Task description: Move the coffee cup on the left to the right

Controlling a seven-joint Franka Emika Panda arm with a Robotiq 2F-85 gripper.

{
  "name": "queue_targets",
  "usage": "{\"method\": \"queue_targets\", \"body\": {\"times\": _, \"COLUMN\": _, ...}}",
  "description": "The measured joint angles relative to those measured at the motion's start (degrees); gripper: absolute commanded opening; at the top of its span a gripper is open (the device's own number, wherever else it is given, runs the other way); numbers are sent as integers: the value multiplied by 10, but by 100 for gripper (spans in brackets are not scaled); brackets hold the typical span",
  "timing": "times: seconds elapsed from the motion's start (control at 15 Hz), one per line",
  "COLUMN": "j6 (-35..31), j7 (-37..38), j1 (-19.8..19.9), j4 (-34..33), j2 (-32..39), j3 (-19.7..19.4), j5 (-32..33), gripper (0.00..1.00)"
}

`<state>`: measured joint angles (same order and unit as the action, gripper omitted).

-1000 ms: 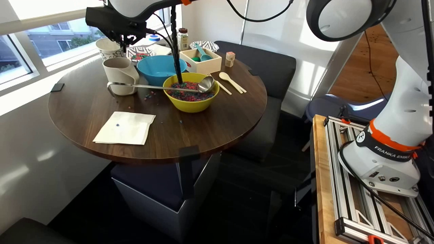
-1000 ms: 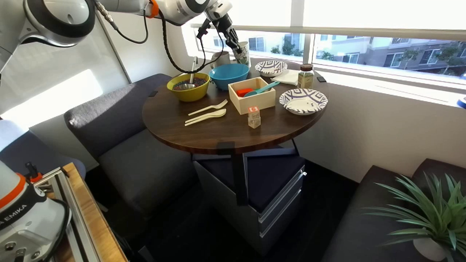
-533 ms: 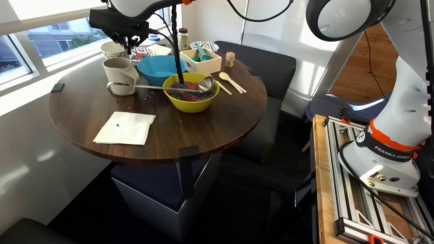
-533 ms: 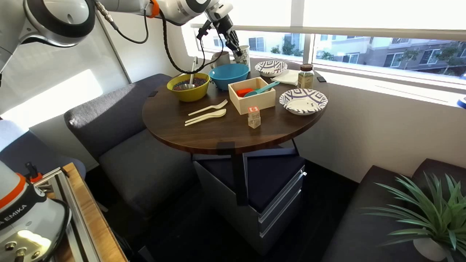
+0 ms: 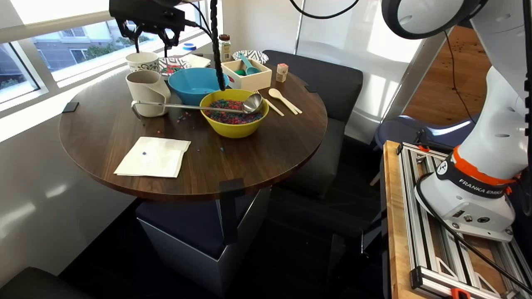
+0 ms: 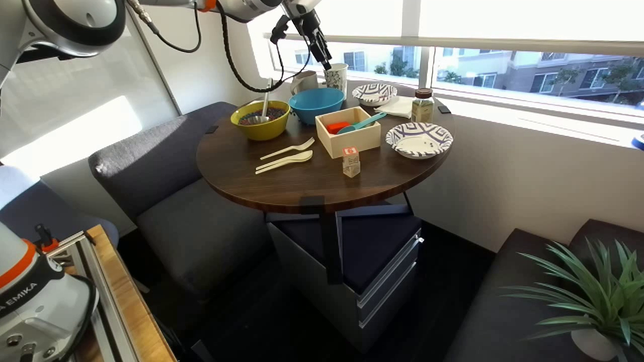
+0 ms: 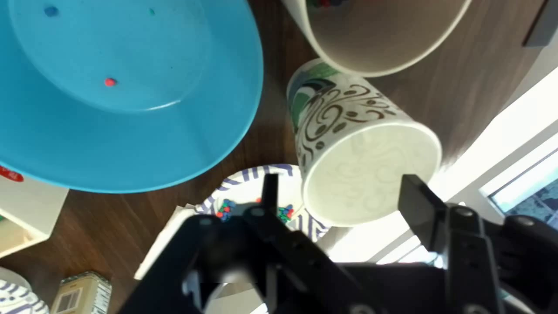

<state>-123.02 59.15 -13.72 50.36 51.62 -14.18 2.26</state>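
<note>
Since a moment earlier, the end effector [image 5: 151, 54] had risen and the coffee cup [image 5: 143, 65] below it had shifted slightly. The end effector's fingers [image 7: 422, 213] were spread wide and held nothing, while the cup stood upright on the table [image 5: 199, 166] near the window [image 5: 75, 45], just behind the plain cup [image 5: 143, 89] and beside the blue bowl [image 5: 191, 94] in an exterior view. To me the moving and letting go looked done, with only the retreat left, though I couldn't tell whether that spot was the right side the task meant.
</note>
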Motion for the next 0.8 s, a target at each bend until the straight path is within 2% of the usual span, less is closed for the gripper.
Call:
{"method": "queue_targets", "body": {"times": 0.2, "j6": 0, "j7": -99, "j1": 13, "j4": 20, "j2": -45, "j3": 36, "j5": -21, "gripper": 100}}
{"method": "queue_targets", "body": {"times": 0.4, "j6": 10, "j7": -199, "j1": 24, "j4": 68, "j2": -105, "j3": 67, "j5": -39, "gripper": 100}}
{"method": "queue_targets", "body": {"times": 0.8, "j6": 85, "j7": -348, "j1": 26, "j4": 215, "j2": -226, "j3": 82, "j5": -29, "gripper": 100}}
